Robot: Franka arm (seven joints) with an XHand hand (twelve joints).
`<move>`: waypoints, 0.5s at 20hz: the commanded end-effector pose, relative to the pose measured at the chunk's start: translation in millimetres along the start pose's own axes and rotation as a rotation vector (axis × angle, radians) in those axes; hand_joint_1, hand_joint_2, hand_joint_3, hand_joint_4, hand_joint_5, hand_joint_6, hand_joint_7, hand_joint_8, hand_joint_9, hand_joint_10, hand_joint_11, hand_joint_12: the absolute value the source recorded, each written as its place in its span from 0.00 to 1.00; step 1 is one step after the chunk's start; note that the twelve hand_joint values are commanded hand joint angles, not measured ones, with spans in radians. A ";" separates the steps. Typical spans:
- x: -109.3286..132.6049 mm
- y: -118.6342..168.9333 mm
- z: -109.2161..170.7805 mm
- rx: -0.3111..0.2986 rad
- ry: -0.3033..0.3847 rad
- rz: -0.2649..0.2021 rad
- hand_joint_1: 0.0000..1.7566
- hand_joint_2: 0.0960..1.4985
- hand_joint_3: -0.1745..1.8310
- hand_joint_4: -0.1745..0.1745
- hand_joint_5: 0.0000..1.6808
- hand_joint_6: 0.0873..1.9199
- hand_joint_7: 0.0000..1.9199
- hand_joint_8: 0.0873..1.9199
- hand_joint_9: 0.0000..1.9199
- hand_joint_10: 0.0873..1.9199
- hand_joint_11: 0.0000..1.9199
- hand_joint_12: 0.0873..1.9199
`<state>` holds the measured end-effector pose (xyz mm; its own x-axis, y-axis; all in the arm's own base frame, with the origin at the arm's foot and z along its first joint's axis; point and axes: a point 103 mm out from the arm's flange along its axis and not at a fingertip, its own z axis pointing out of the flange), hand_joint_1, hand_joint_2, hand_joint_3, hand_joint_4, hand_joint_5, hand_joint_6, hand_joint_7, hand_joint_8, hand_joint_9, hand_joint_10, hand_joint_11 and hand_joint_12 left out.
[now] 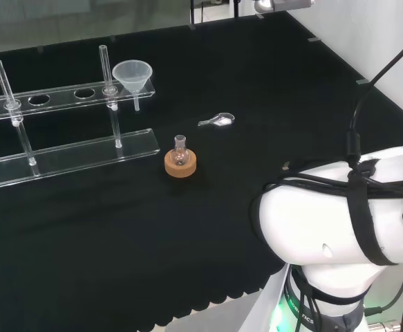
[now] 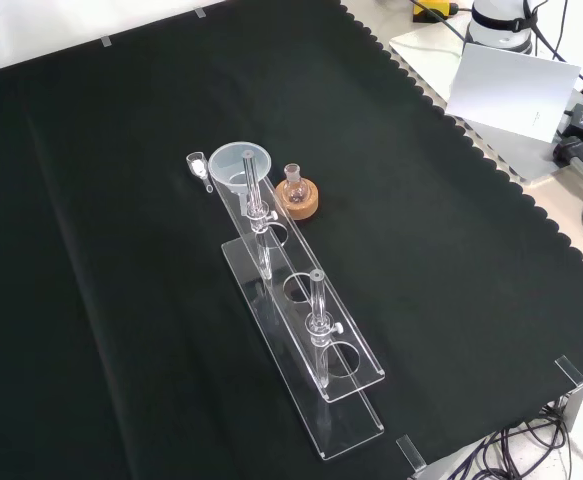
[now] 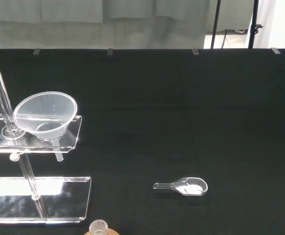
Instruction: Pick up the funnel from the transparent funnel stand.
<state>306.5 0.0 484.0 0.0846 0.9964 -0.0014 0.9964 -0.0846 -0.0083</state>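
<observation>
Open cloth right of the funnel in head view. Stand's upright rod touches it on the left. Flask on cork ring near in front; small glass scoop beside, both low.

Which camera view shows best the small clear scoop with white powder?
The wrist view: the small clear glass scoop lies close and unblocked, its white powder visible. The head view shows it small; in the front view it sits just left of the clear plastic funnel.
</observation>
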 end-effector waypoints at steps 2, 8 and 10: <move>-0.2 0.5 -0.1 -0.010 -0.002 0.000 0.00 0.71 0.36 0.56 0.11 0.04 0.00 0.24 0.11 0.30 0.09 0.67; -6.2 6.8 0.8 -0.011 0.003 0.009 0.00 0.74 0.32 0.56 0.13 0.00 0.00 0.23 0.11 0.30 0.08 0.69; -9.1 9.4 3.1 -0.011 -0.001 0.013 0.00 0.74 0.32 0.56 0.13 0.00 0.00 0.23 0.11 0.30 0.07 0.69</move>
<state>311.3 -4.6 483.2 0.0917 0.9958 -0.0003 0.9958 -0.0917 0.0010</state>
